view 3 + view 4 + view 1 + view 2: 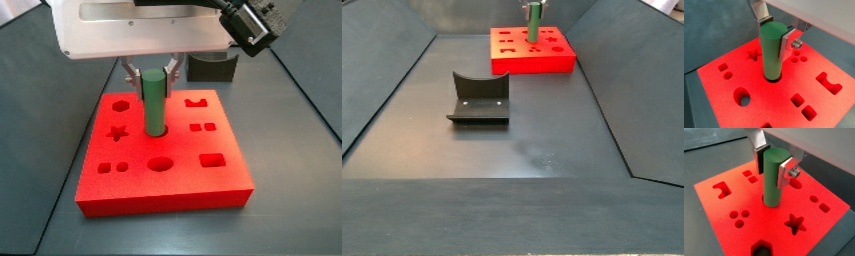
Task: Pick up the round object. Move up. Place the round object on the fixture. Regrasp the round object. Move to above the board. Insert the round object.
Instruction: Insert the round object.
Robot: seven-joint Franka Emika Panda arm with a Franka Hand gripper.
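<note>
I see the gripper [776, 31] above the board [777, 107], its silver fingers [786, 169] closed on the green peg's [771, 50] upper end. The peg stands upright between them, its lower end just above a round hole near the board's middle. In a side view the fixture [478, 98] sits on the dark floor, well apart from the board.
</note>
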